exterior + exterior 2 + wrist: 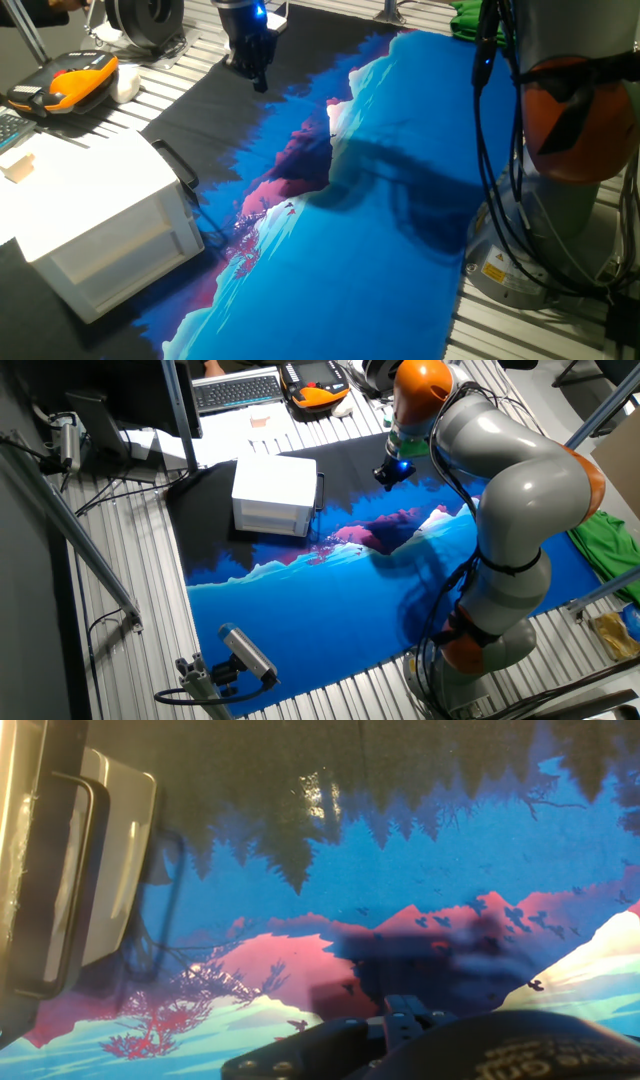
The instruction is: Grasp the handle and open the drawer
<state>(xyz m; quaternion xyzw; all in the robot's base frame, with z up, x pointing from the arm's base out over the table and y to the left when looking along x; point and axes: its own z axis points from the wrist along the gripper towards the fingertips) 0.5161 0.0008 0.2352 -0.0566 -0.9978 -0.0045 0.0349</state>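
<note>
The white cabinet stands at the left of the mat and also shows in the other fixed view. The drawer's white end face sits flush with the cabinet, so the drawer is shut. The thin black handle is fixed to that face; it also shows in the other fixed view and at the far left of the hand view. My gripper hangs above the dark far part of the mat, well apart from the handle and holding nothing. Its fingers read as one dark mass.
A blue and pink printed mat covers the table. A tan block lies beyond the cabinet, near the keyboard. An orange and black pendant lies behind the cabinet. My arm's base stands at the right, with cables. A camera sits by the mat's near edge.
</note>
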